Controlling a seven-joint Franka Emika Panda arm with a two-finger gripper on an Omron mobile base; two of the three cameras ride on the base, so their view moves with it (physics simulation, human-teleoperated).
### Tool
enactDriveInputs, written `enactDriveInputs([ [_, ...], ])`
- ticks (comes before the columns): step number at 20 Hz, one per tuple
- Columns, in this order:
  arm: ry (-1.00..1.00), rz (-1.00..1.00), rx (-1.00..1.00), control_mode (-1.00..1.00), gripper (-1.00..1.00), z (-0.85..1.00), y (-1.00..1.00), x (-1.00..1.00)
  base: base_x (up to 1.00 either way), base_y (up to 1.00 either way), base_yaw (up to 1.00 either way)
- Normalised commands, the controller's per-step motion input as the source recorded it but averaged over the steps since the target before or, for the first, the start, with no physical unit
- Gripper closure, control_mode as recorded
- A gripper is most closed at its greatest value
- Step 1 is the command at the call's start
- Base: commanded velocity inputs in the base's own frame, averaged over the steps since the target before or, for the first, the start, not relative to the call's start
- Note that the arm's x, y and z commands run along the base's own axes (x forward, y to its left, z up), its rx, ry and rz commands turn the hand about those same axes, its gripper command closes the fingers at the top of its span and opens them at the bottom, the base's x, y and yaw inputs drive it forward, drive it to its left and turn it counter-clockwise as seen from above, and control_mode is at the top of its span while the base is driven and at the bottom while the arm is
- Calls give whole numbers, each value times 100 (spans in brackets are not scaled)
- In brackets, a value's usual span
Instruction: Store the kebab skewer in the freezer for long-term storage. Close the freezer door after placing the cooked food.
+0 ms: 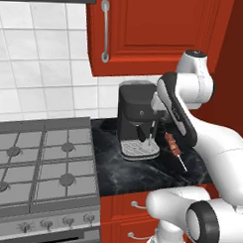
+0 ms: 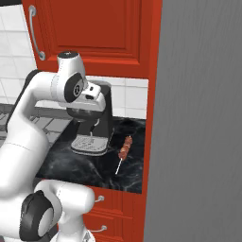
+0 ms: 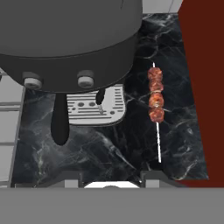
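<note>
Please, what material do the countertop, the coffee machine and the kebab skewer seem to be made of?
The countertop looks like polished black marble or similar stone: dark with thin white veins. The coffee machine appears to be dark matte plastic, with a pale metal-looking slotted drip tray. The kebab skewer seems a thin pale stick, wood or metal unclear, carrying glossy reddish-brown meat chunks.

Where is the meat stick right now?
The kebab skewer lies flat on the dark marble counter, just right of the black coffee machine and left of the red cabinet side panel, nothing touching it.
</note>
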Motion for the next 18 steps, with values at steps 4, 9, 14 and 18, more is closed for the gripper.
enactDriveInputs([
  [4, 1, 0, -2, -100, -100, -3, -1, -1, 0, 0, 0],
  [9, 7, -6, -10, -100, -100, -20, -14, -6, 0, 0, 0],
  [14, 8, -8, -6, -100, -100, -37, -43, -1, 0, 0, 0],
  [18, 1, -6, 2, -100, -100, -28, -41, -5, 0, 0, 0],
])
